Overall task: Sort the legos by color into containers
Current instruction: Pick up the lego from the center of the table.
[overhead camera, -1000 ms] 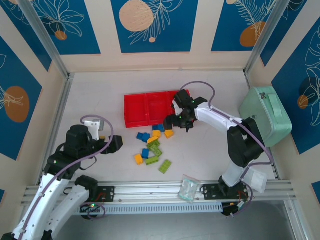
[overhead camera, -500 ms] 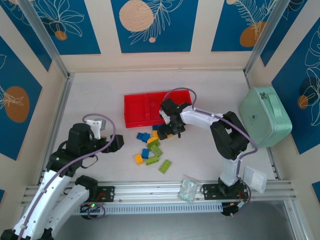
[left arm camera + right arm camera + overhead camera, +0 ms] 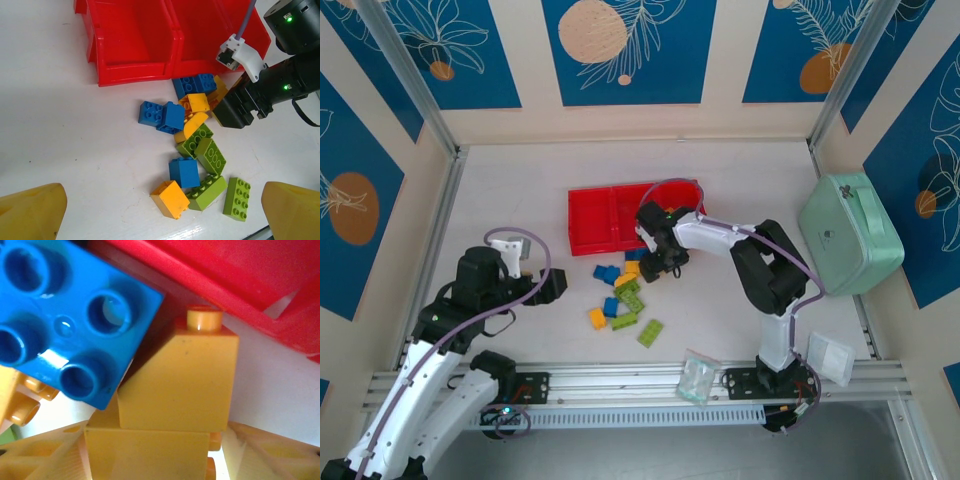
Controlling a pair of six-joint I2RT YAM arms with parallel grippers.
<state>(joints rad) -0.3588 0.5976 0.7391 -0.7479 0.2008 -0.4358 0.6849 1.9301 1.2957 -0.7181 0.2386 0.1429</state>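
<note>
The legos (image 3: 625, 290) lie in a loose pile of blue, lime green and orange-yellow bricks just in front of the red tray of containers (image 3: 610, 215). My right gripper (image 3: 655, 268) reaches down at the pile's far right corner, by the tray's front wall (image 3: 135, 75). In the right wrist view its fingers (image 3: 45, 455) press close on both sides of an orange-yellow lego (image 3: 147, 455). A second orange-yellow brick (image 3: 180, 375) and a blue one (image 3: 65, 305) lean over it. My left gripper (image 3: 545, 285) hangs open to the left of the pile, its yellow fingertips (image 3: 32, 210) wide apart.
A mint green case (image 3: 850, 235) stands at the right wall. A small clear bag (image 3: 698, 380) lies by the near rail, right of centre. The red tray's compartments (image 3: 135, 30) look bare in the left wrist view.
My right gripper has moved left from the tray's right end down to the pile, and its fingers have closed in around the orange-yellow lego. The left arm has barely moved.
</note>
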